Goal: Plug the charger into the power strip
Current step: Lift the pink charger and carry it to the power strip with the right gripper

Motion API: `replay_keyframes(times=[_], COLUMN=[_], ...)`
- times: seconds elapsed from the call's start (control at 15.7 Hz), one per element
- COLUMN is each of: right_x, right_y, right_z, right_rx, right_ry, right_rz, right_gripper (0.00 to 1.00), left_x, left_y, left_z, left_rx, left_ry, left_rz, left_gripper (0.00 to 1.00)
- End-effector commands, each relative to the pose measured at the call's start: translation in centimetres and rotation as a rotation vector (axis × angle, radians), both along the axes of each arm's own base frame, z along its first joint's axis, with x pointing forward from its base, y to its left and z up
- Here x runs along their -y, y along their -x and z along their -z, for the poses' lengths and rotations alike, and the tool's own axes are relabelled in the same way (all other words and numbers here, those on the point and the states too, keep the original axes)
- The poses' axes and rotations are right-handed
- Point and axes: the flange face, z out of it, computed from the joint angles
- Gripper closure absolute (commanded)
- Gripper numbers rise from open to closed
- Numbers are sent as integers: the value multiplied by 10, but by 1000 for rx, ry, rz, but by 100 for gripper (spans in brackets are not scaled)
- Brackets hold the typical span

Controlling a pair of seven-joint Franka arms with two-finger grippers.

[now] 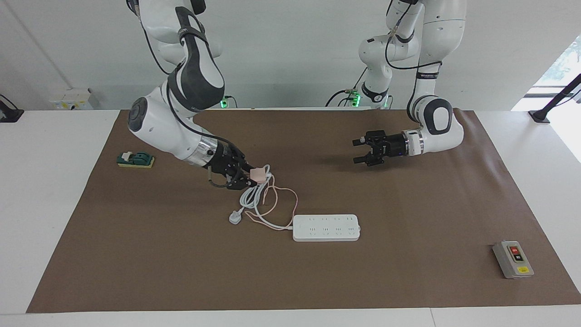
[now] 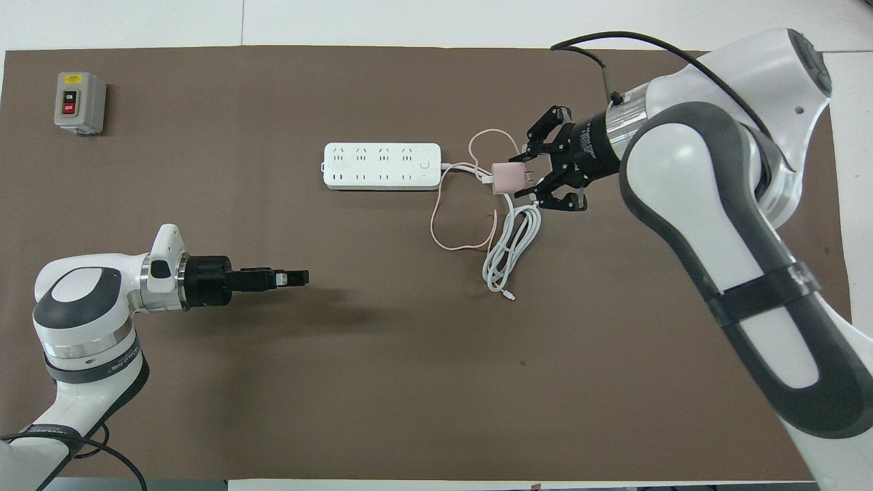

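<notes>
The white power strip [image 1: 326,227] [image 2: 382,166] lies flat on the brown mat, its thick white cord [image 1: 256,190] [image 2: 508,252] coiled beside it toward the right arm's end. My right gripper [image 1: 251,176] [image 2: 524,177] is shut on the pale-pink charger [image 1: 258,173] [image 2: 506,178], held in the air over that cord, just off the strip's cord end. The charger's thin pink cable [image 1: 283,200] [image 2: 443,225] hangs down and loops on the mat. My left gripper [image 1: 356,151] [image 2: 300,277] hovers open and empty over bare mat, apart from the strip.
A grey box with red and black buttons [image 1: 513,259] [image 2: 80,102] sits at the mat's corner, far from the robots at the left arm's end. A small green part [image 1: 135,159] lies near the right arm's edge of the mat. The cord's rounded white plug [image 1: 235,217] rests by the coil.
</notes>
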Motion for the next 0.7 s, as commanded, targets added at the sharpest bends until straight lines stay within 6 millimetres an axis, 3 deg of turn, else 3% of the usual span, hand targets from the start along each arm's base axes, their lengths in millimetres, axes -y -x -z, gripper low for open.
replay_keyframes(times=[0.0, 0.13, 0.38, 0.57, 0.64], right_x=[-34, -52, -90, -109, -111], right_y=[7, 12, 20, 22, 22], right_z=[-5, -3, 12, 25, 29], right_rx=[-9, -11, -26, -20, -22], right_ry=[-12, -11, -22, -25, -26], right_rz=[67, 73, 88, 85, 86], right_gripper=[100, 100, 100, 100, 100], left_x=[3, 18, 38, 40, 51], left_y=[-8, -29, -55, -61, -66], left_z=[4, -8, -62, -60, -66], left_rx=[61, 54, -236, -235, -224], left_ry=[-18, -3, 125, 128, 146], left_rz=[-33, -66, 6, -12, -22], left_gripper=[0, 0, 0, 0, 0])
